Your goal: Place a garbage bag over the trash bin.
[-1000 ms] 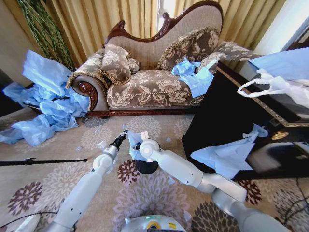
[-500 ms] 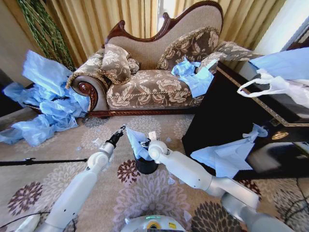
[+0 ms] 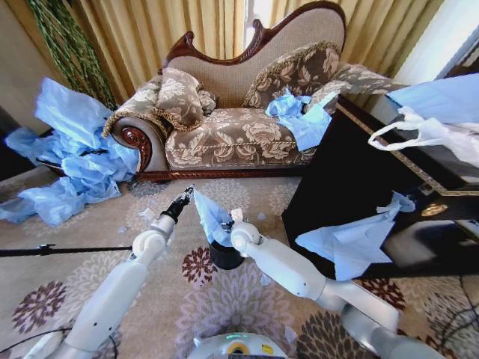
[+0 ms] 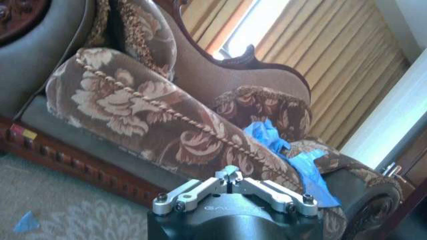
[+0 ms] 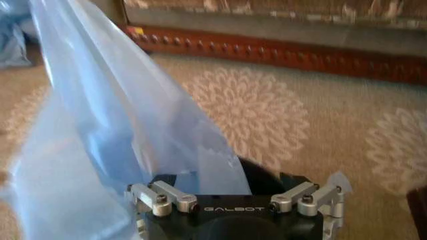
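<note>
We see the thin light-blue translucent garbage bag standing over the small glossy black trash bin on the flowered carpet, its long axis tilted, the tip pointing up toward the left hand. The right hand is open beside the bag's lower part above the bin. The left hand, fingers pinched together on the tip, holds the bag up. Behind stands the brown floral sofa; a dark desk crowds the right.

Trash bin mostly hidden behind right arm and garbage bag.
</note>
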